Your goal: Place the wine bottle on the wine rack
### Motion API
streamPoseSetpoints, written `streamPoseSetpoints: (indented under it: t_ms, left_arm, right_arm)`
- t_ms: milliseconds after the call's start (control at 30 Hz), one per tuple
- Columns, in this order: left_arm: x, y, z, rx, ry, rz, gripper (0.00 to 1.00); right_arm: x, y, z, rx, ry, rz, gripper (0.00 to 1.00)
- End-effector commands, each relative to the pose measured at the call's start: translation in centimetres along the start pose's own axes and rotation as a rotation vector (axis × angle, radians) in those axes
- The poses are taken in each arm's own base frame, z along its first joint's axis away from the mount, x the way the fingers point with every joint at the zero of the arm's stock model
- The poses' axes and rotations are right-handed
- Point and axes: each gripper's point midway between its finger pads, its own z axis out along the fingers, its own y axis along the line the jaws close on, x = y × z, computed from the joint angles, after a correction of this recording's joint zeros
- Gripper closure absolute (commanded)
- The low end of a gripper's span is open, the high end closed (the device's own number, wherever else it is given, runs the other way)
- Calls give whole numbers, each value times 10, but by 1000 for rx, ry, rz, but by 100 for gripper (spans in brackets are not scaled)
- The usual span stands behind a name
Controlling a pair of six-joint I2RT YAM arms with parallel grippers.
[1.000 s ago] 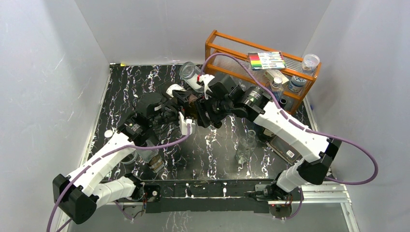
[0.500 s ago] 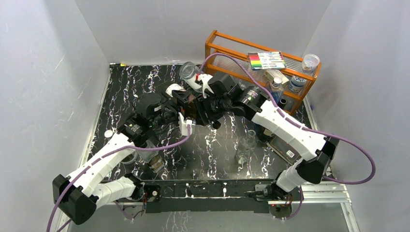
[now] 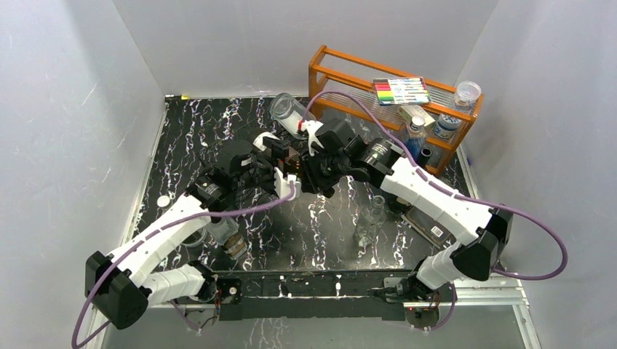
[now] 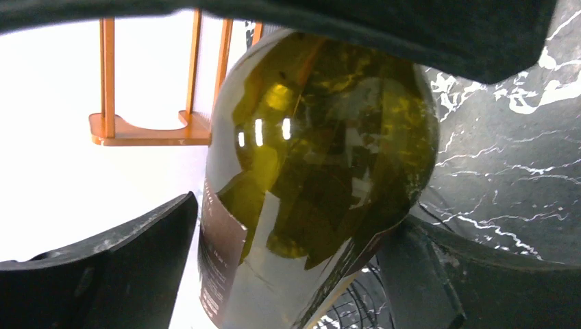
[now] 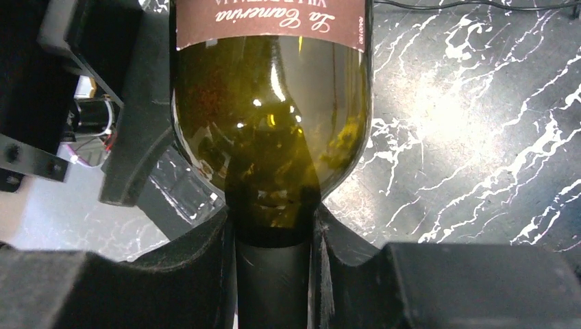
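Your right gripper [image 5: 272, 236] pinches the neck of the wine bottle [image 5: 270, 123] while your left gripper [image 4: 284, 269] opens around its body, presumably to let the right one take the load.

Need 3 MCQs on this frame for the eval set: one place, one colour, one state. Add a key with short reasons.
1. Where is the marker pack? A) on the orange shelf's top B) on the floor C) in a drawer
2. What colour is the wine bottle's glass? A) clear B) olive green C) blue
3. The right fingers are: A) open, empty B) shut on the wine bottle's neck C) shut on a cup
Key: 1A, it lies atop the shelf; 2B, both wrist views show green glass; 3B, the fingers clamp the neck.
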Motion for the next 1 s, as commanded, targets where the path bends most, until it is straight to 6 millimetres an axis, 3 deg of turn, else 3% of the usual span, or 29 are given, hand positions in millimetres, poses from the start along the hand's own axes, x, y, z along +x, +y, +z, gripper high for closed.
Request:
streamPoseSetpoints:
  t_ms: [0, 200, 333, 400, 433, 500, 533, 600, 733, 833, 900, 967]
  left_arm:
    - [-28, 72, -20, -211, -77, -129, 2]
    - [-23, 72, -35, -260, -41, -250, 2]
    - [-18, 44, -64, -292, 4, -516, 2]
    - [-27, 40, -75, -300, -33, -652, 2]
    - [-39, 29, -78, -218, -54, -682, 2]
    - [-39, 9, -79, -102, -31, -538, 2]
    - [-39, 25, -81, -89, -20, -306, 2]
    - [-49, 32, -79, -38, -60, -252, 2]
    - [-71, 33, -77, 84, -139, -232, 2]
    - [-74, 28, -78, 117, -152, -231, 2]
    - [-69, 29, -78, 84, -133, -232, 2]
    - [-66, 47, -78, -26, -125, -327, 2]
  right_arm:
    - [-34, 6, -25, -15, -210, -53, 100]
    - [-41, -1, -48, 20, -337, -35, 100]
    - [-35, 0, -65, 5, -372, -33, 100]
    - [-31, -4, -70, 27, -351, -38, 100]
    - [-33, -3, -76, 36, -343, -48, 100]
    - [-29, 6, -84, -8, -307, -84, 100]
    - [-25, 8, -92, -10, -257, -102, 100]
    - [-23, 9, -93, -9, -232, -106, 100]
    - [-25, 6, -89, 7, -211, -129, 100]
    - [-32, 5, -86, 21, -215, -139, 100]
    - [-36, 5, -86, 22, -245, -141, 100]
    - [-36, -1, -83, 49, -262, -137, 100]
